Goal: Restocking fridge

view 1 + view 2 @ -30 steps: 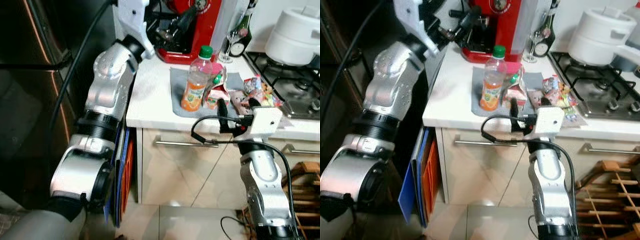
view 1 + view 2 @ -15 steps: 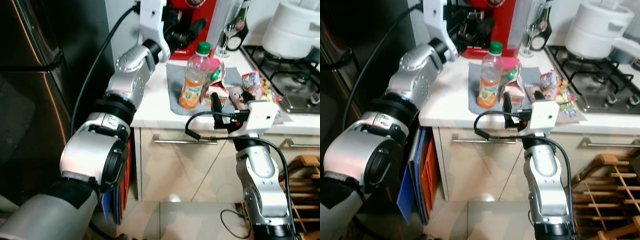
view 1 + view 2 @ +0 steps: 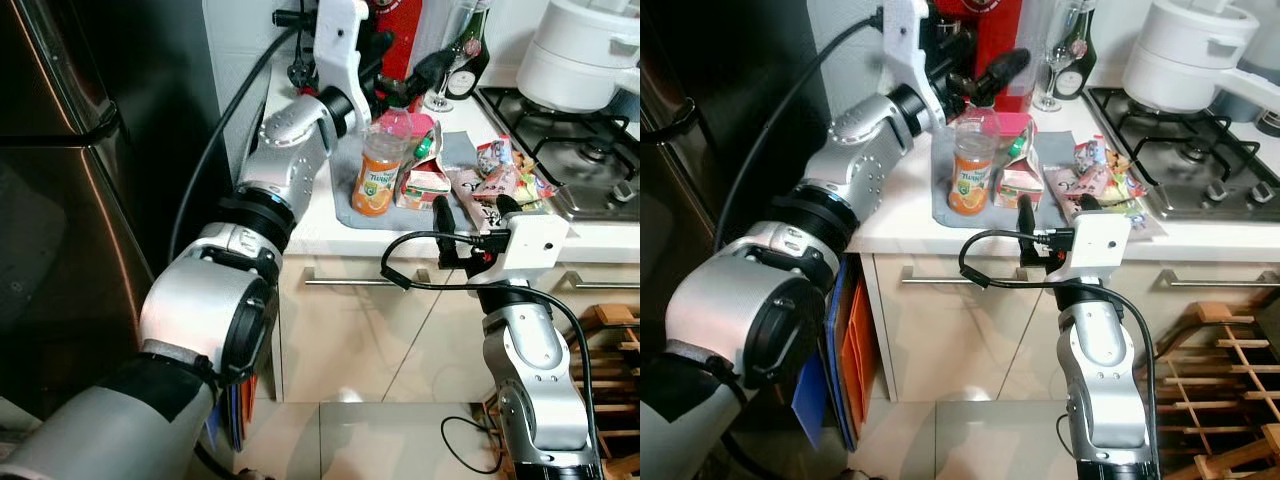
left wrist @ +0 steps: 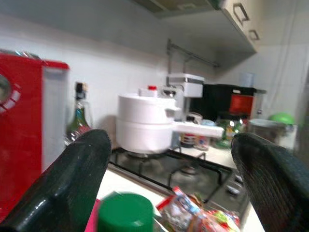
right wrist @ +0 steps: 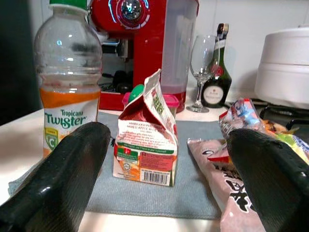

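White counter (image 3: 300,215) beside a dark fridge (image 3: 60,200). On the counter, a grey cloth (image 5: 159,195) carrying an orange juice bottle (image 3: 377,175) with a green cap (image 4: 124,212), standing upright, and just beside it a small red-and-white carton (image 3: 423,186), also upright. Snack packets (image 3: 505,180) lie near the carton, toward the gas hob (image 3: 585,165). Behind the cloth: a red coffee machine (image 5: 145,43), a wine glass (image 5: 205,67), a dark bottle (image 5: 216,82). A white pot (image 3: 580,60) sits on the hob. Left gripper (image 3: 400,78): raised over the counter, just above and behind the bottle; fingers (image 4: 72,183) spread wide, holding nothing, with the green cap low between them in the left wrist view. Right gripper (image 3: 468,212): at the counter's front edge, below and in front of the carton and packets, apart from them; fingers (image 5: 72,174) spread wide, holding nothing. In the right wrist view the carton stands between the two fingers, well ahead of them, with the bottle near one finger and a pink packet (image 5: 227,179) near the other. Below the counter, cream drawers with metal handles (image 3: 350,283); blue and orange flat items (image 3: 840,360) stand between cabinet and fridge.
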### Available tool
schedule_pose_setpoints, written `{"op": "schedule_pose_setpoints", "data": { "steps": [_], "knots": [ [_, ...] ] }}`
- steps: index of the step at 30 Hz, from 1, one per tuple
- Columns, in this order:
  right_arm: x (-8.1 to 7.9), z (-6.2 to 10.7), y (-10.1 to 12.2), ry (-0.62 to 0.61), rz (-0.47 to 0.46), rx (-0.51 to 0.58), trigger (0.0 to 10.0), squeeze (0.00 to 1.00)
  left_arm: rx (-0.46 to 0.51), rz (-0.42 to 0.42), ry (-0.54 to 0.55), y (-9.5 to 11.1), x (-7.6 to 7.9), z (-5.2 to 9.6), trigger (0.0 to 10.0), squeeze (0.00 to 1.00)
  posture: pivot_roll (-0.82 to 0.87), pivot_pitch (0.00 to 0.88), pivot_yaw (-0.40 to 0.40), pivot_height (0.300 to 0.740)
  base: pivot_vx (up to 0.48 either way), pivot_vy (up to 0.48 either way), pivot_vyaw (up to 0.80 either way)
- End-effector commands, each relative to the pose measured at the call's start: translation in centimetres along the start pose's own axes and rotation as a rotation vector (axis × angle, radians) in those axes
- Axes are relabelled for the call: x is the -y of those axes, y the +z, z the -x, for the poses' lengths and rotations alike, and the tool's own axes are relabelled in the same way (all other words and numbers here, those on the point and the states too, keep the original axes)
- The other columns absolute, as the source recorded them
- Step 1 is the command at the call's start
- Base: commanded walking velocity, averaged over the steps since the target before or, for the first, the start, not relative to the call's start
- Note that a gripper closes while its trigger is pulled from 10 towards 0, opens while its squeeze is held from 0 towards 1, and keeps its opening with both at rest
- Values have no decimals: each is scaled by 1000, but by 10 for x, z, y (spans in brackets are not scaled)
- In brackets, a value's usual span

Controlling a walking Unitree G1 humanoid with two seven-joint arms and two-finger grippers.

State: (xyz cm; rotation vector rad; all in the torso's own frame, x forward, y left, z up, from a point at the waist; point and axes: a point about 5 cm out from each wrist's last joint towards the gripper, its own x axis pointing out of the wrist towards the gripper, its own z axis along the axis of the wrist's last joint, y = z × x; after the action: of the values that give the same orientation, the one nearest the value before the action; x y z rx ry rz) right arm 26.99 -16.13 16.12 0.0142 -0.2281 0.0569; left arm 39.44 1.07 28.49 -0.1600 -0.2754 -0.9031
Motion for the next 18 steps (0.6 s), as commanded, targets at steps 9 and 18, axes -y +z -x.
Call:
{"op": "schedule_pose_setpoints", "data": {
  "steps": [9, 18],
  "knots": [
    [-2, -1, 3, 12, -5, 0, 10000, 0, -156, -10, 65, -26, -3, 6, 10000, 0, -178, 0, 13, 740, 0, 0, 0],
    [-1, -1, 1, 16, -3, -16, 10000, 0, -153, 31, 134, -28, -6, 7, 10000, 0, -175, 0, 10, 740, 0, 0, 0]
  ]
}}
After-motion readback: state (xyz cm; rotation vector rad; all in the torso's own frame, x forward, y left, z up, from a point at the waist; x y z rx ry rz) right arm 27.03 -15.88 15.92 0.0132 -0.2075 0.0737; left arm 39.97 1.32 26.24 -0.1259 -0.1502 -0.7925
